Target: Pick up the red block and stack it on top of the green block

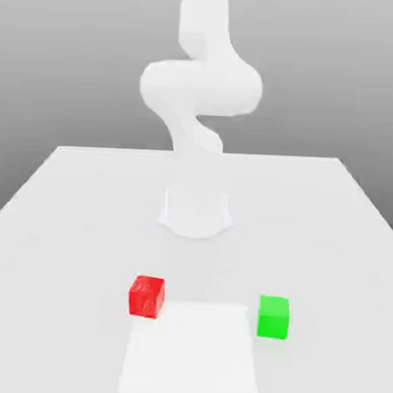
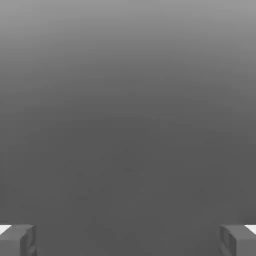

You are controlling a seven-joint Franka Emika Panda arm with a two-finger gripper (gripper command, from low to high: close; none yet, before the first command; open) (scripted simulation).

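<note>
1 red block [image 1: 146, 296] and 1 green block [image 1: 273, 316] on table [image 1: 71, 202], well apart, both near front edge. 1 gripper [image 2: 128, 240], fingers [image 2: 20, 240] spread wide, nothing between.

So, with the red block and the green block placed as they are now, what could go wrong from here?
1. The red block sits turned relative to the green block; the open fingers may need to rotate, or they could push it aside.
2. Both blocks are small and stand apart on the table; an off-centre release could let the red one slide off the green one.
3. Nothing is held yet, so a wrong descent may knock a block.
</note>
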